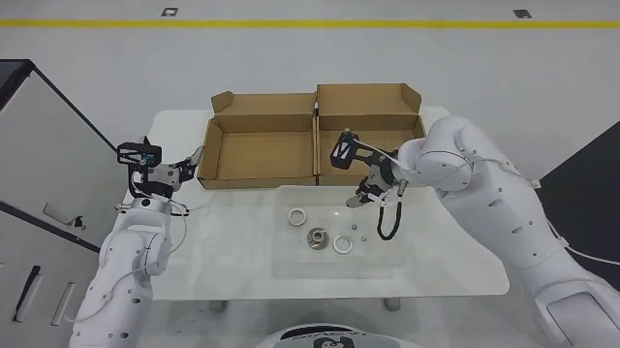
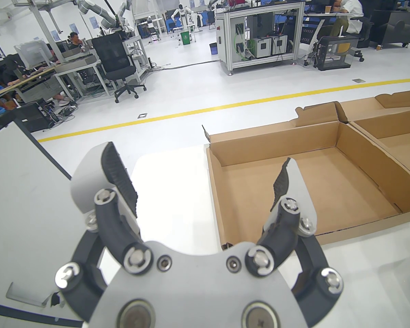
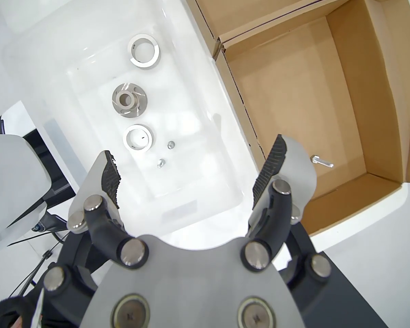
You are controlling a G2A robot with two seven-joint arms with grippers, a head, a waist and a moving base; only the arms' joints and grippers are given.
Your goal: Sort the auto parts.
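A clear tray [image 3: 191,104] holds two metal rings [image 3: 144,51] [image 3: 138,137], a flanged hub [image 3: 128,100] between them, a small nut [image 3: 171,144] and a short bolt [image 3: 161,163]. Another bolt [image 3: 323,162] lies in the right cardboard box [image 3: 311,86]. My right gripper [image 3: 191,168] hangs open and holds nothing, above the tray's edge beside that box; in the top view it [image 1: 366,198] is over the tray's far right corner. At the table's left end my left gripper [image 2: 201,175] stands open and holds nothing, facing the left box [image 2: 294,189].
Two open cardboard boxes [image 1: 260,149] [image 1: 363,144] sit side by side at the table's far edge, flaps up. The tray [image 1: 286,251] lies just in front of them. A white panel [image 1: 48,125] stands to the left of the table.
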